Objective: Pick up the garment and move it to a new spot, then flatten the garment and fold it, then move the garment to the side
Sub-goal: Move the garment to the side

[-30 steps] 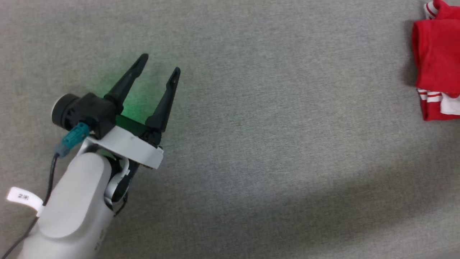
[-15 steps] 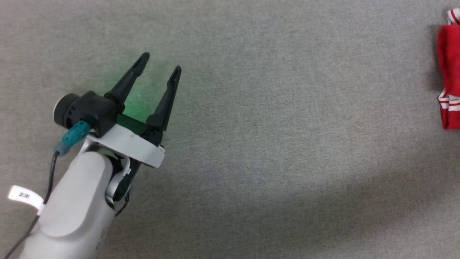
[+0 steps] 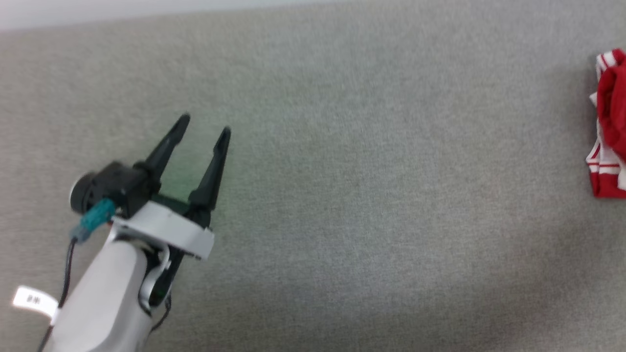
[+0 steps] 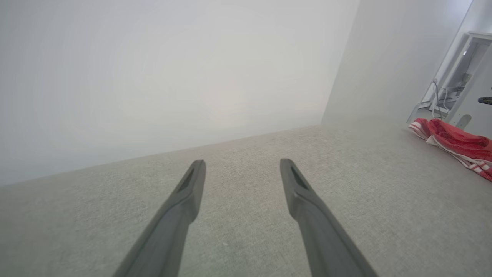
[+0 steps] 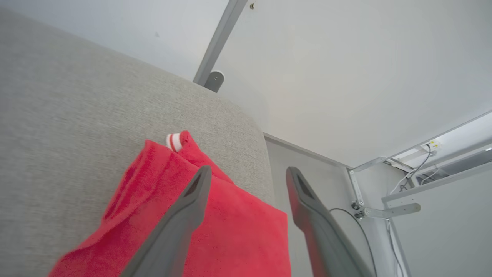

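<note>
The garment [image 3: 609, 127], red with white-and-red striped trim, lies folded at the far right edge of the grey cloth surface [image 3: 342, 195]; it shows as a low red heap [image 4: 457, 144] in the left wrist view. My left gripper [image 3: 204, 126] hovers open over bare cloth at the left, far from the garment, fingers spread [image 4: 241, 164] with nothing between them. In the right wrist view my right gripper [image 5: 248, 172] stands open just above the garment [image 5: 238, 231]. Its left finger [image 5: 184, 215] is over the red fabric, nothing held.
The surface's rounded corner [image 5: 253, 127] lies just beyond the garment, with floor, a metal frame leg [image 5: 219, 38] and cables [image 5: 411, 177] past it. A pale wall [image 4: 173, 77] runs along the surface's far edge. Wide bare cloth lies between my left gripper and the garment.
The head camera has tilted and turned, bringing the surface's far edge into view and sliding the garment toward the right edge. My left gripper stays open.
</note>
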Controlling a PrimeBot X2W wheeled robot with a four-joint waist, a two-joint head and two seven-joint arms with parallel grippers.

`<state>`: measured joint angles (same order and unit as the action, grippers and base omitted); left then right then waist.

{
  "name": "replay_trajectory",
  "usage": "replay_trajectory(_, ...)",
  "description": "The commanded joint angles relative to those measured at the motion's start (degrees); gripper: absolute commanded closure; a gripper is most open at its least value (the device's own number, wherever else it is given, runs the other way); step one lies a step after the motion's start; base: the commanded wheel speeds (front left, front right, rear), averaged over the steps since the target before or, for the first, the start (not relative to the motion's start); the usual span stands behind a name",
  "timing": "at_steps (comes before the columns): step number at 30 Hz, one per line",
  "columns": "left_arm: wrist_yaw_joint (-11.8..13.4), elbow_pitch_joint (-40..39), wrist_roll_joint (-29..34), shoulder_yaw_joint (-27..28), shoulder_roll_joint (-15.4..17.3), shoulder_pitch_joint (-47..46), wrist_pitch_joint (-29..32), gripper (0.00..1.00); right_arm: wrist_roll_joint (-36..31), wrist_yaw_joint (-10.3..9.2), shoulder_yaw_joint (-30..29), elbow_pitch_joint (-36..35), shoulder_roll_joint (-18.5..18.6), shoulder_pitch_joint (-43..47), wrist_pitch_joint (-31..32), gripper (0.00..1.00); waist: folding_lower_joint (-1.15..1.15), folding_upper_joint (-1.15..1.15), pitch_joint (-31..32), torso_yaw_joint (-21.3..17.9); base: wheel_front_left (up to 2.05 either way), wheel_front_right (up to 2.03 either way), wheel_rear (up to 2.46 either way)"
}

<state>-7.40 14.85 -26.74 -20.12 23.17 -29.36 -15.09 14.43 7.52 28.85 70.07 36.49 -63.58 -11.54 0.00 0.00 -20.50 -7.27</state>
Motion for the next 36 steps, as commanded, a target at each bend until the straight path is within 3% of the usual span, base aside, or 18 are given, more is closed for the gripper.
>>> replay_trajectory(1,-0.1,0.1,0.7,0.9,-0.1,2.1,0.0,0.0,1.3,-0.07,-0.9,0.0,-1.3,1.9,-1.4,0.0,0.0,0.0,4.4,1.7,0.0,0.0,0.0)
replay_trajectory(8,-0.1,-0.1,1.4,4.5,-0.6,9.1,0.0,0.0,2.4,-0.06,-2.4,-4.5,-5.0,9.0,-3.6,0.0,0.0,0.0,11.6,4.3,0.0,0.0,0.0)
replay_trajectory(16,0.4,-1.4,2.7,10.6,-1.3,18.5,0.0,0.0,2.8,-0.06,-8.0,-20.0,-8.3,22.8,-3.7,0.0,0.0,0.0,17.8,6.5,0.0,0.0,0.0)
replay_trajectory(28,1.4,-5.3,5.4,18.6,-3.0,29.1,0.0,0.0,1.7,-0.06,-17.2,-36.0,-14.1,42.7,-3.7,0.0,0.0,0.0,22.7,11.7,0.0,0.0,0.0)
replay_trajectory(36,1.5,-6.7,6.8,22.3,-4.3,33.2,0.0,0.0,0.6,-0.06,-20.4,-42.1,-18.0,51.2,-3.7,0.0,0.0,0.0,24.0,14.2,0.0,0.0,0.0)
